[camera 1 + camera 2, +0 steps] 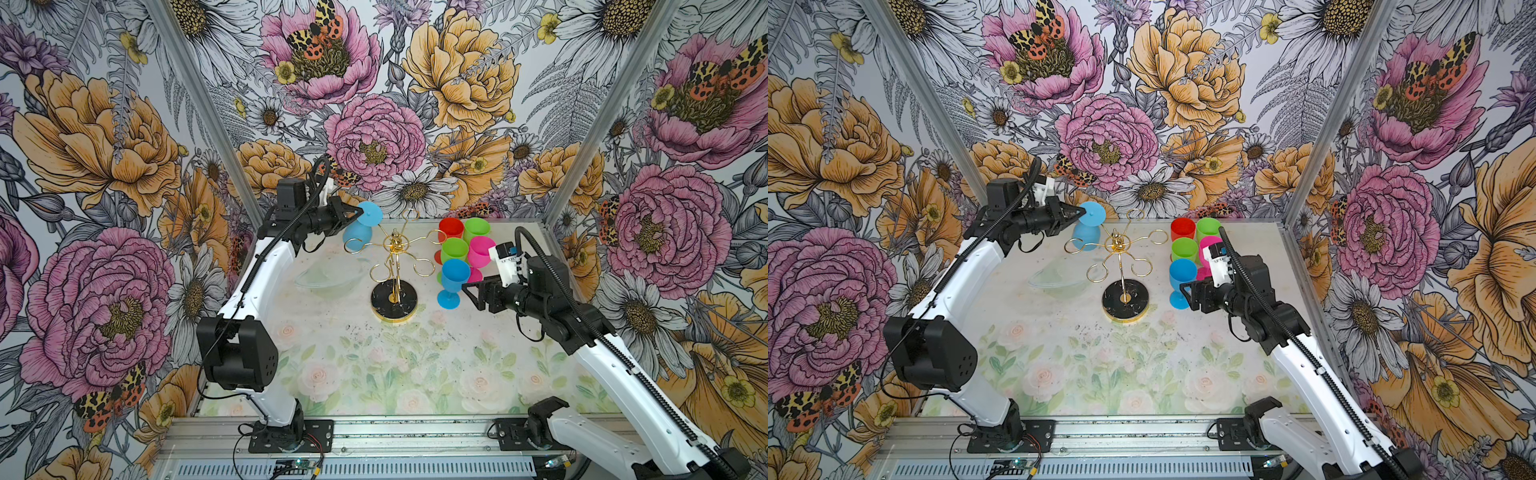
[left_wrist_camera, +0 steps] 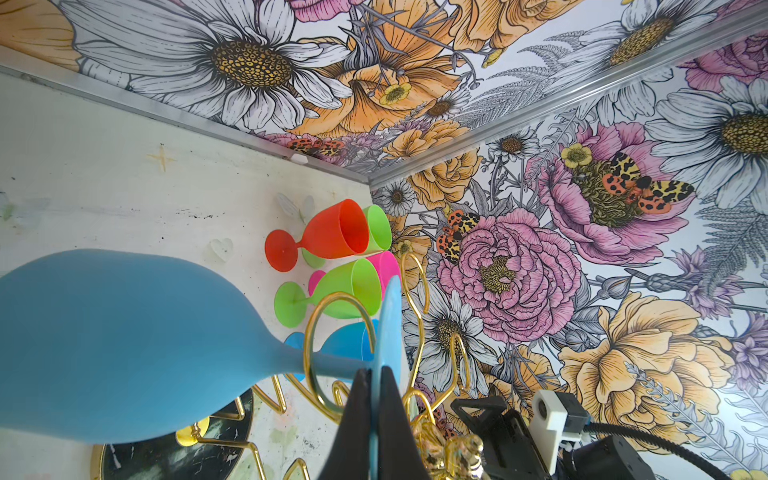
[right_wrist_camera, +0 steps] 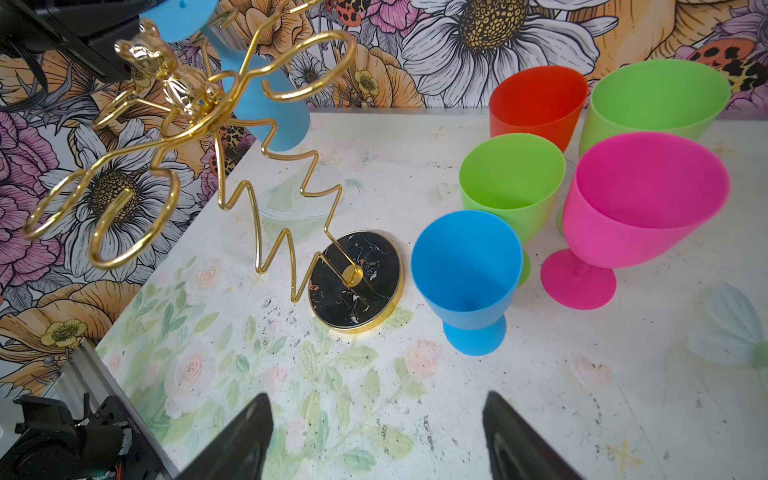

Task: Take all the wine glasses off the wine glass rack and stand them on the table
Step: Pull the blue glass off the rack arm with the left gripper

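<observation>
From my remote seat, the floral-printed desk (image 1: 374,365) fills the middle of both top views. The wine glass rack (image 1: 394,300) stands upright near its centre on its round black base, with its gold looped arms spread out from the post. To the right of it is a tight cluster of five standing glasses (image 1: 454,250): red, two green, pink and blue. All are upright on their feet, and the blue one is nearest the rack.

The wine glass (image 1: 355,236), pale blue, is still on the rack. It hangs bowl-down from the far-left loop, with its stem through the ring and its foot above it. My left end effector (image 2: 376,399) is pressed together on the rim of that foot, a black finger (image 2: 357,415) on either face. My right end effector (image 3: 378,436) is spread wide and holds nothing, just beside the blue standing glass.
</observation>
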Available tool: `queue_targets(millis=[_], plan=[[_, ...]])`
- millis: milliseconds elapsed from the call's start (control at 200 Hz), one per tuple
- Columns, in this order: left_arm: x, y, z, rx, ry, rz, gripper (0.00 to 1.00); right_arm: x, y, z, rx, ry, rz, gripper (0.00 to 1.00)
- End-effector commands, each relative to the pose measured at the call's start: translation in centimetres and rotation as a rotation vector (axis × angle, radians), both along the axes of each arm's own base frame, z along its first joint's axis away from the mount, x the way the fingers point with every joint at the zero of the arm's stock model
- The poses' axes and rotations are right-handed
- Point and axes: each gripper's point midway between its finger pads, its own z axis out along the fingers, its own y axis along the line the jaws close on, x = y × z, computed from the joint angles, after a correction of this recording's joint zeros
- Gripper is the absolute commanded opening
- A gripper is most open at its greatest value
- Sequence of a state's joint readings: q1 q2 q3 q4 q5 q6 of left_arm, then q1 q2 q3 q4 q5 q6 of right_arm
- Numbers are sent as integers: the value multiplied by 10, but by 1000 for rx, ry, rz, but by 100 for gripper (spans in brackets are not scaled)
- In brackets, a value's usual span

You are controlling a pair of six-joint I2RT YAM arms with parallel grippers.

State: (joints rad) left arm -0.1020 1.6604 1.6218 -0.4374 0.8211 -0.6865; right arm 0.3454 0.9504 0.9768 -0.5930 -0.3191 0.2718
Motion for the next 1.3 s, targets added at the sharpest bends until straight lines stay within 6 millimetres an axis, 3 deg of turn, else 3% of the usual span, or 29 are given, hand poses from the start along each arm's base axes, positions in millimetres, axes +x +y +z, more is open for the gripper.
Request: queue_targets(millis=[0, 605, 1021, 1296], plan=[[-15, -12, 21, -32, -44, -56, 0, 3, 0, 9, 20, -22, -9, 80], [-19, -35, 20, -84, -4, -174, 0, 3, -1, 9, 17, -27, -16, 80], [-6, -41, 14, -96, 9, -208, 0, 0, -4, 10, 16, -37, -22, 80], [5, -39, 23, -97, -17, -196, 0, 0, -4, 10, 13, -41, -21, 80]])
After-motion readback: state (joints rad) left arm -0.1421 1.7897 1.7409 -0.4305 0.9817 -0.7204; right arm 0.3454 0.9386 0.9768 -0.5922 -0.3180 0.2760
